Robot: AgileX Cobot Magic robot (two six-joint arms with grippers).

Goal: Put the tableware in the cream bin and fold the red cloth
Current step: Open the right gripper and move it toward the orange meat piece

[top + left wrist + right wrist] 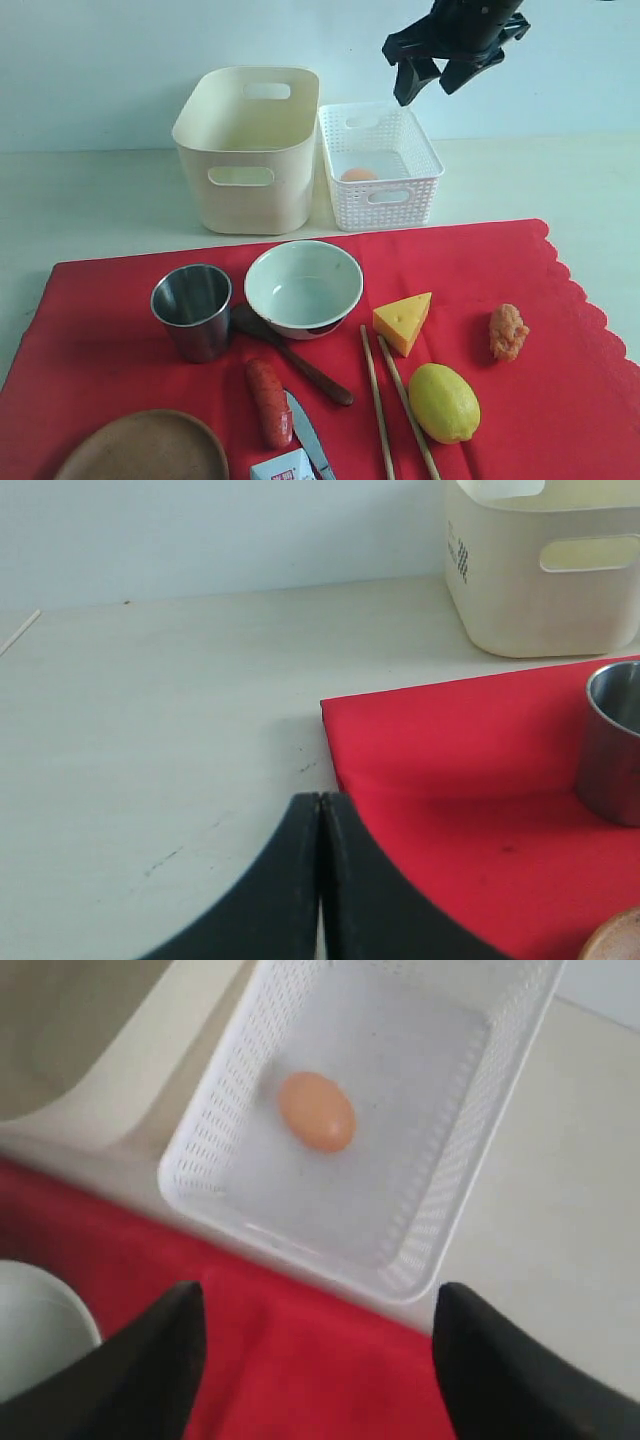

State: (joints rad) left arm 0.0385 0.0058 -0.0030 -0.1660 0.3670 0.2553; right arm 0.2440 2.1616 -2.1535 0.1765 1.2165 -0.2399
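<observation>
The red cloth (570, 400) lies spread flat on the tabletop (90, 200), its scalloped edge along the right side of the exterior view. All the tableware rests on it. The steel cup (192, 308) stands upright just left of the pale bowl (303, 287). The head of the dark wooden spoon (295, 365) is tucked between the two, and its handle slants toward the near right. The two chopsticks (378, 405) lie almost side by side, running from beside the cheese wedge (403, 320) to the near edge, with the lemon (443, 402) just to their right. The metal knife (310, 440) lies beside the sausage (270, 400), its lower end cut off by the frame next to a small carton (283, 467). The brown wooden plate (145, 448) sits at the near left corner, partly out of view. An orange crumbly lump (508, 331), possibly fried food, lies alone toward the right.

Behind the cloth, off the fabric, the cream bin (248, 150) stands upright. The white lattice basket (380, 165) stands just beside it, with an egg (358, 175) inside.

The right hand (428, 88) hangs in the air above the basket, its jaws spread wide with nothing between them. The left hand (320, 805) is raised over the bare tabletop near the cloth's far left corner. Its jaws are pressed together and it holds nothing.
</observation>
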